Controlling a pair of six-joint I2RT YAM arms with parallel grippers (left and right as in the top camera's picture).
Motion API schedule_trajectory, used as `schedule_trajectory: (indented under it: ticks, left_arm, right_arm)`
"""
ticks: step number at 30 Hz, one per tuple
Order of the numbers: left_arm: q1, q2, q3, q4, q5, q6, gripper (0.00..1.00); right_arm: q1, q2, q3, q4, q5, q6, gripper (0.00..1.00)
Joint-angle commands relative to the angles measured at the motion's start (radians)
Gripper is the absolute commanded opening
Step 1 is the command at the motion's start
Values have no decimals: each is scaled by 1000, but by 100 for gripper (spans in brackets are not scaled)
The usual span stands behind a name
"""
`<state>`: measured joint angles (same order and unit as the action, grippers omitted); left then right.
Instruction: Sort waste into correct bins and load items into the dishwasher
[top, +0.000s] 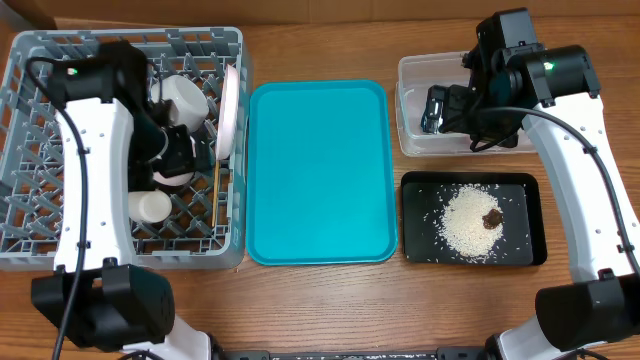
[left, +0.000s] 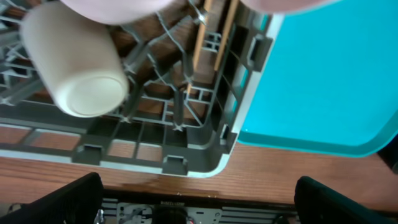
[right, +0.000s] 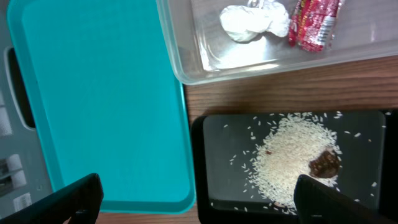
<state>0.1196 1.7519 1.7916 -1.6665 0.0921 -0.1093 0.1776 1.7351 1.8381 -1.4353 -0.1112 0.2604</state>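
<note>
The grey dish rack (top: 30, 150) at the left holds a white plate (top: 232, 108) on edge, a pale bowl (top: 185, 98), a white cup (top: 150, 207) lying on its side and two chopsticks (top: 217, 195). My left gripper (top: 172, 160) hangs over the rack, open and empty (left: 199, 205), with the cup (left: 81, 62) and chopsticks (left: 211, 37) ahead of it. My right gripper (top: 438, 108) hovers over the clear tub (top: 410, 75), open and empty (right: 199, 202). The tub (right: 186, 62) holds the tissue (right: 255, 22) and red wrapper (right: 314, 22). The black tray (top: 420, 250) holds rice (top: 465, 228) and the brown lump (top: 492, 219). The pink bowl is hidden.
The large teal tray (top: 320, 170) lies bare between the rack and the two bins. It also shows in the left wrist view (left: 323, 74) and the right wrist view (right: 99, 93). Bare wooden table runs along the front edge.
</note>
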Motion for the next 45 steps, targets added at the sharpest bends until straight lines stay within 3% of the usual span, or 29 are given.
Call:
schedule_trajectory:
  ticks: [1, 8, 16, 24, 30, 45]
  left_arm:
    - [-27, -110, -82, 51, -14, 1, 100]
    - [-69, -372, -373, 279, -14, -2, 100]
    - [-70, -763, -691, 489, 10, 54, 100]
    - [-70, -1086, -823, 568, 9, 23, 100]
    - [-70, -1125, -826, 580, 9, 23, 100]
    - [-70, -1118, -826, 567, 9, 24, 100]
  right_arm:
    - [-4, -72, -14, 13, 32, -7, 100]
    - [-4, -221, -207, 136, 55, -5, 100]
    - [-4, -546, -587, 354, 74, -3, 100]
    - [-4, -895, -793, 377, 136, -2, 100]
    - [-4, -1004, -794, 360, 188, -2, 100]
    - [-4, -993, -793, 349, 189, -2, 100]
